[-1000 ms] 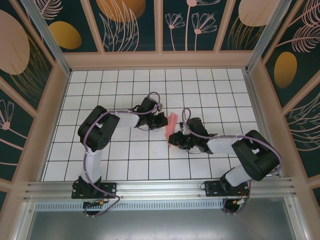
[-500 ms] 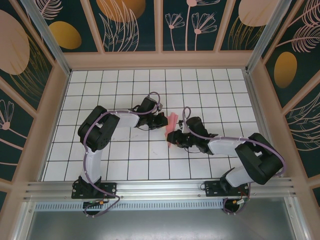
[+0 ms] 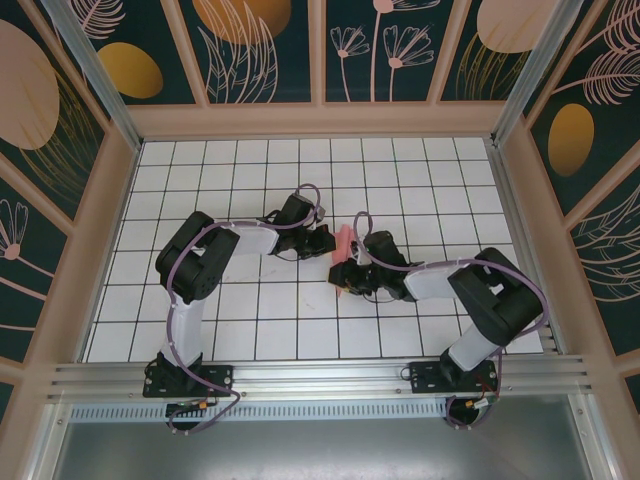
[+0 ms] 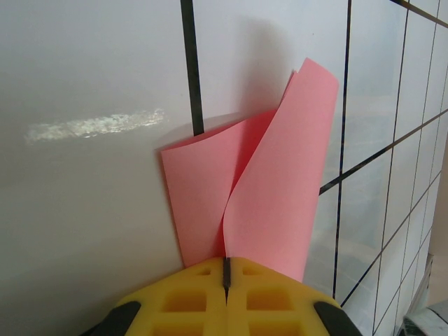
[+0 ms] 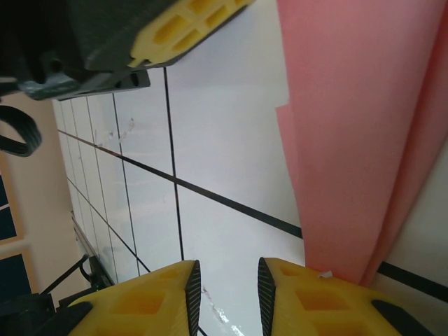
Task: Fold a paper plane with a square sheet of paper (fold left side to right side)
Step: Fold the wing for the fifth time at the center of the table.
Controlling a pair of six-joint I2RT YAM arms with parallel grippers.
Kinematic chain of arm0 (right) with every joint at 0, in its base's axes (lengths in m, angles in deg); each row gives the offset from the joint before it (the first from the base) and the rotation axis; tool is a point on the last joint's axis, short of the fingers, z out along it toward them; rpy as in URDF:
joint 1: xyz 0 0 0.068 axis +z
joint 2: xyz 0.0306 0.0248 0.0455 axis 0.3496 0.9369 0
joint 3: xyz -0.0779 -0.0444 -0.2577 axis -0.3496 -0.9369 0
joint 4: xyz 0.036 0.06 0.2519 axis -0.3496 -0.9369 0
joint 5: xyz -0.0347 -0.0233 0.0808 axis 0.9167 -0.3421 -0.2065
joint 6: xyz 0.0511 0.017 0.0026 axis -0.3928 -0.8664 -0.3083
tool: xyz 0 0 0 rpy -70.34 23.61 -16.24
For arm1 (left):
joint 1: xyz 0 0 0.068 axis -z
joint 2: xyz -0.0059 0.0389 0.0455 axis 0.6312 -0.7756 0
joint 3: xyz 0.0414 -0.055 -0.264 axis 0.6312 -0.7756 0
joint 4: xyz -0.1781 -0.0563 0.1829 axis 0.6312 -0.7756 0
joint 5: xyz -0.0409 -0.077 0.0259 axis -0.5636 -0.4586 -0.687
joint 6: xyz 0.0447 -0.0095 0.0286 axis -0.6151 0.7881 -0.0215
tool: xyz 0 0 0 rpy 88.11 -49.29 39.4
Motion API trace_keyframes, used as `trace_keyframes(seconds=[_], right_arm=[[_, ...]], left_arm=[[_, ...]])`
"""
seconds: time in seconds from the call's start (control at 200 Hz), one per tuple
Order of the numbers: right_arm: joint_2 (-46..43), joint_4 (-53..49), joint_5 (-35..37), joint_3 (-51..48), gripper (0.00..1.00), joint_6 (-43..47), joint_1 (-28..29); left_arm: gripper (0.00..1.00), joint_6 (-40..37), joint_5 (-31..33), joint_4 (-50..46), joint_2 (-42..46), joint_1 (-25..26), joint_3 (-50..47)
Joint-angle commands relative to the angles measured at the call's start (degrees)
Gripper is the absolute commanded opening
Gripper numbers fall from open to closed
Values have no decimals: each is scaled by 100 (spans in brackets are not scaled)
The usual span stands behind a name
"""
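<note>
On the white grid table, mid-field between the two wrists: square sheet of paper, doubled loosely over itself, layers curling apart, not creased flat. The left gripper is closed on one edge; the sheet runs straight out ahead of its fingers, free corners pointing away. From above, the long axis runs far-to-near, slightly slanted. The right gripper is narrowly parted, with nothing between the jaws; the paper lies off to one side of the gap, its lower edge at that fingertip. Judgement: the right arm is the free one and must shift sideways onto the paper.
</note>
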Motion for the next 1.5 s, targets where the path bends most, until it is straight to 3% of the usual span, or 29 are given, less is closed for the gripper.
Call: trace_keyframes(seconds=[0.0, 0.39, 0.681, 0.866, 1.006, 1.091, 1.301, 1.496], right_arm=[[121, 28, -14, 136, 32, 32, 63], [257, -123, 86, 217, 32, 13, 107], [-397, -781, 425, 342, 33, 351, 5], [-898, -1258, 421, 281, 37, 844, -606], [-1006, -1551, 339, 500, 41, 1316, -1471], [-797, -1703, 323, 826, 39, 1513, -1746], [157, -1980, 565, 1851, 19, 1657, -1914], [1076, -2079, 721, 2550, 13, 1658, -1863]], left_arm=[[7, -185, 781, -56, -418, -43, -55], [7, -176, 794, -56, -464, -46, -28], [7, -314, 812, -144, -385, -52, 89], [8, -711, 791, -374, -256, -42, 342], [8, -806, 631, -330, -249, -38, 403], [8, -799, 584, -296, -250, -38, 385], [8, -746, 579, -265, -254, -44, 359], [8, -739, 544, -240, -259, -46, 349]])
